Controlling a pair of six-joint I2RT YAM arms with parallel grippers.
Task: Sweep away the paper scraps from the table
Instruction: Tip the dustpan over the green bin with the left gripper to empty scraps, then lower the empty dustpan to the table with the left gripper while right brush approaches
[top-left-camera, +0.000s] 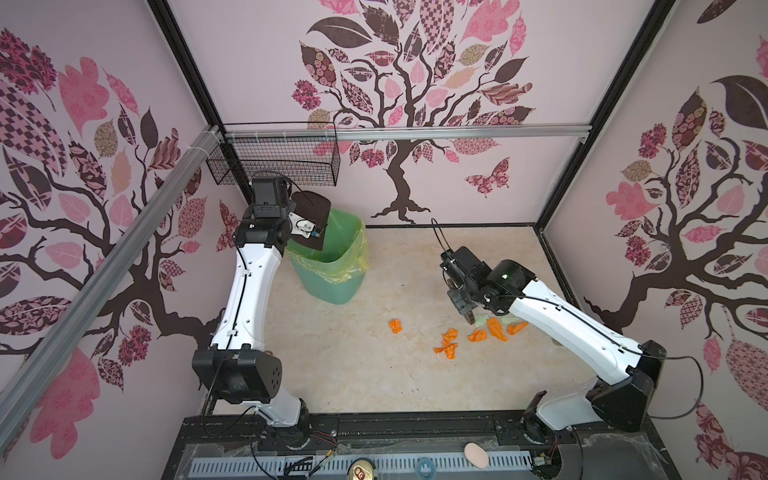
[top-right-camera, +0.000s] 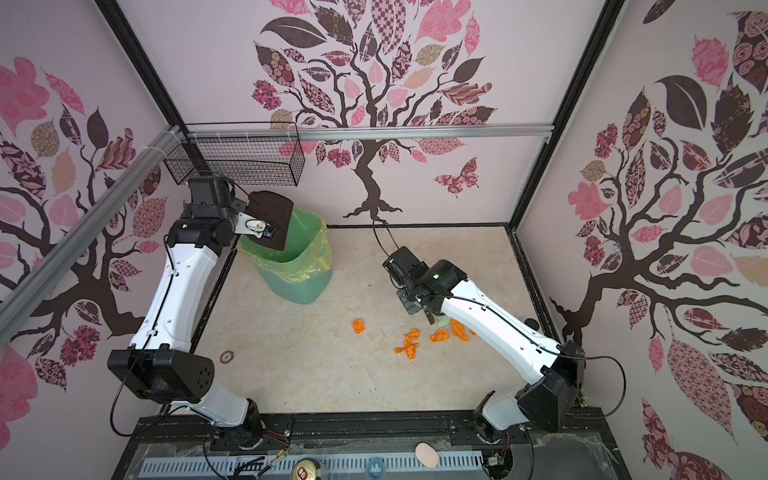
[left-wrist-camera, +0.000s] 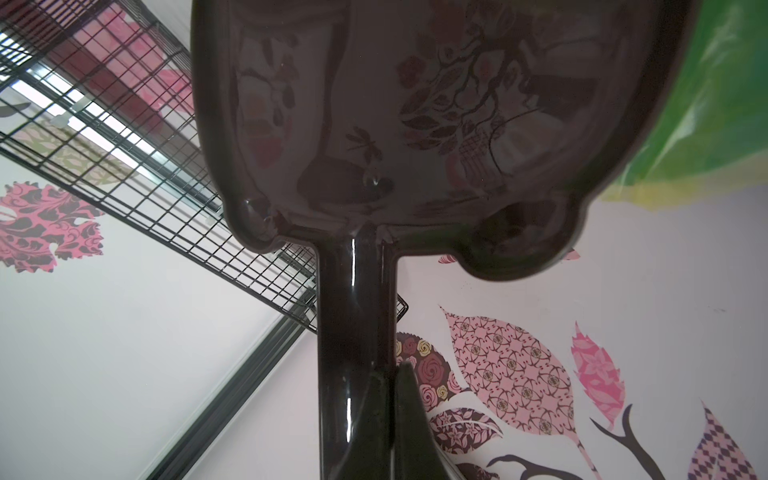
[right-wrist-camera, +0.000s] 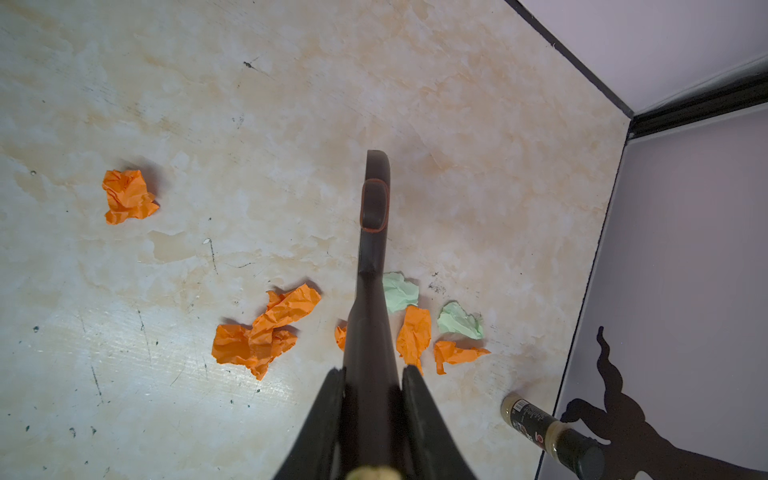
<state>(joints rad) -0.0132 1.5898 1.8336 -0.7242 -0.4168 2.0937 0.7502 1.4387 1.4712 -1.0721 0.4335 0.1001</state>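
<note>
Beige marble counter (top-left-camera: 374, 374), sweeping unfinished. Over the green lined bin (top-left-camera: 332, 286), the left end effector (left-wrist-camera: 392, 370) clamps a tipped dustpan (top-left-camera: 311, 208). The right end effector (right-wrist-camera: 372, 374) grips a hand brush (right-wrist-camera: 374, 208) above orange and mint paper scraps (right-wrist-camera: 266, 328) near the counter's right side.

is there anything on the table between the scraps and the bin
Nothing visible. In both top views the stretch of table between the scraps and the bin is bare. A small jar stands by the wall, on the side of the scraps away from the bin.
</note>
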